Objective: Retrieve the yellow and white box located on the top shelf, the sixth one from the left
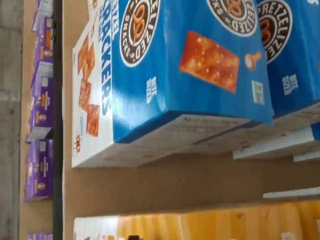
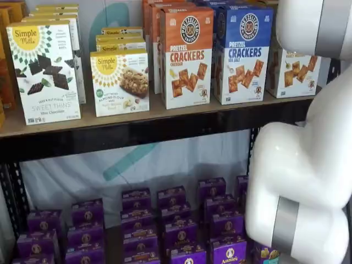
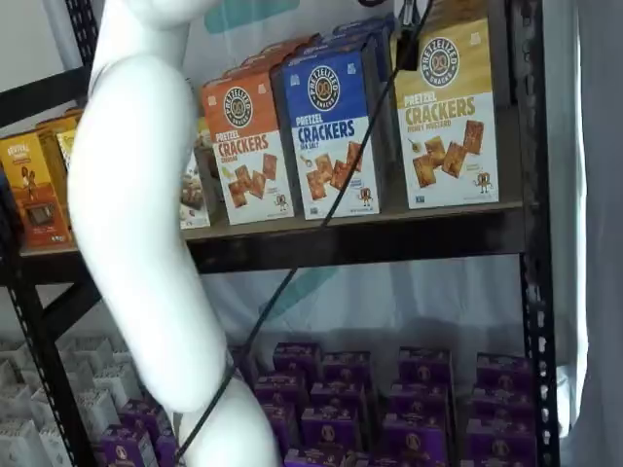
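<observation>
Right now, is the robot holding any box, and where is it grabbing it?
It cannot be told. The tool does not show in any view; only the white arm does. The tall yellow and white cardboard cracker box stands on the tan wooden top shelf.

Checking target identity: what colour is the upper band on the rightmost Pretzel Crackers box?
Yellow, on the yellow and white box; clearest in a shelf view.

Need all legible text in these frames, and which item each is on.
"PRETZEL CRACKERS HONEY MUSTARD": yellow and white box on the top shelf.
"PRETZEL CRACKERS SEA SALT": blue-topped box.
"PRETZEL CRACKERS CHEDDAR": orange-topped box.
"Simple Mills SWEET THINS Mint Chocolate": tall white box.
"Simple Mills ALMOND FLOUR BARS": short white box.
"Annie's": purple boxes below.
Round logos' rim lettering and the small print are too small to read.
</observation>
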